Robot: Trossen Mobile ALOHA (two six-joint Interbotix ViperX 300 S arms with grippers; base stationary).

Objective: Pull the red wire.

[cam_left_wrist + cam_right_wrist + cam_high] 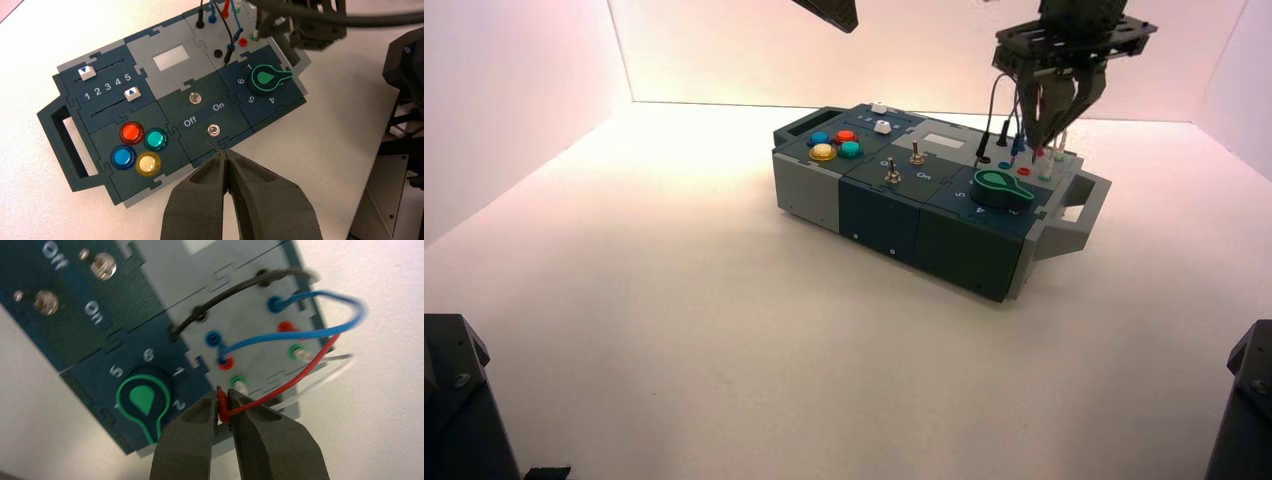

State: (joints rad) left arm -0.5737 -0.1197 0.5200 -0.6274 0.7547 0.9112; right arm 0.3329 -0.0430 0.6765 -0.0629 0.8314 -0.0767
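Right wrist view: red wire (300, 371) plug pinched between right gripper (223, 407) fingers (192, 432).

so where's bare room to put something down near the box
The table in front of the box is bare out to the arm bases at the near corners, and so is the stretch to its left. It is crowded at the box's right end, where the right end effector grips the red wire among the other wires.

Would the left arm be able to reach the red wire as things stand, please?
Probably not easily: the right gripper is shut on the red wire over the wire corner, while the left gripper hovers, shut, beside the box.
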